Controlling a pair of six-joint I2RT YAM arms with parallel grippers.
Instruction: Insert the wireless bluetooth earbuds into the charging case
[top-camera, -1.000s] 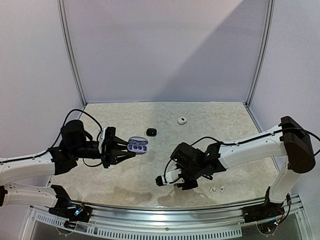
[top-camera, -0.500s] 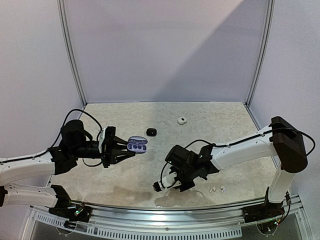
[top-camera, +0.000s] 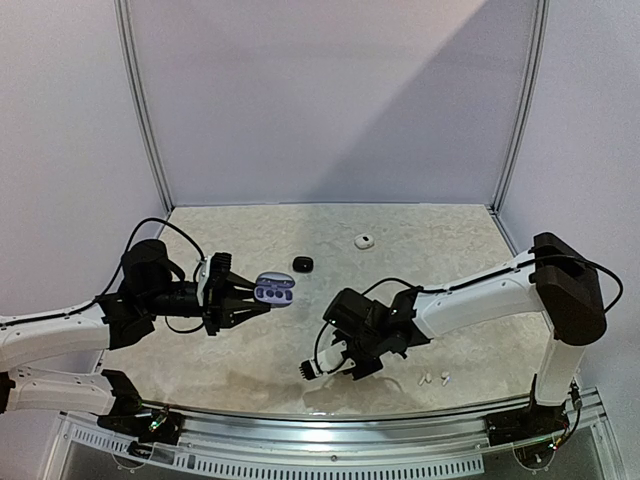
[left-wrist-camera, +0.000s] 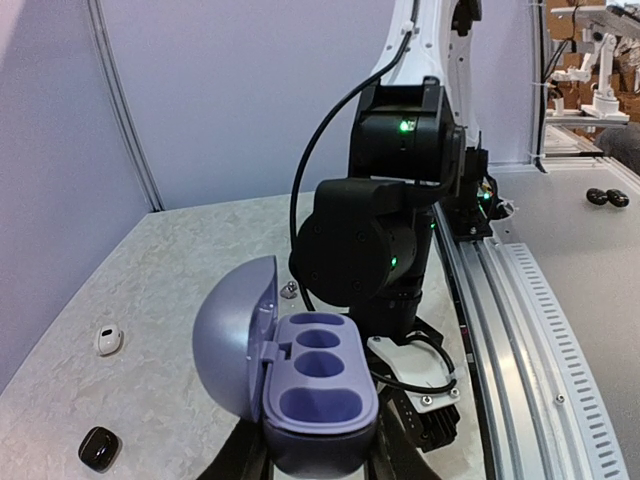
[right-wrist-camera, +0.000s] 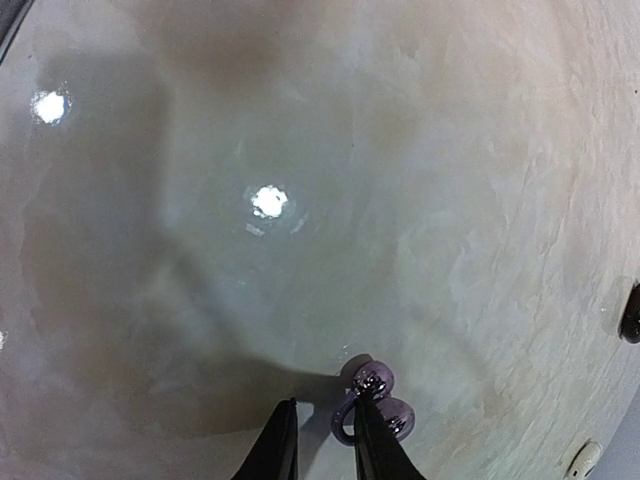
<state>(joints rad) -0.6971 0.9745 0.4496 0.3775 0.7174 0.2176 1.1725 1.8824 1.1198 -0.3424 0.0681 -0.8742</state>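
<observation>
**Right gripper.** It points down at the table near the front edge. The jaws stand a narrow gap apart, and nothing is visibly clamped between them.

**Purple earbuds.** In the right wrist view they lie on the table right at the tip of the right-hand finger. They show as two rounded lumps touching each other. A thin loop reaches in toward the gap. The long axis runs diagonally, from close to the fingertip out and away from it. The jaws are therefore offset from the target. In my judgement the coming move calls for a small sideways shift toward that finger's side before closing. The right arm is the nearer one; the left is occupied.

**White earbuds.** The stemmed pair lies near the front edge, on the far side of the right gripper from the left arm and well apart from it.

**Left gripper.** It is closed on the case and holds it above the table, lid open. All the wells visible are empty.

**Farther back.** A black item and a white item rest on the table; both are too small to identify.

**Change from the earlier frame.** The right gripper has travelled left and toward the front edge, and its elbow has swung inward. The left arm and case have not moved.
</observation>
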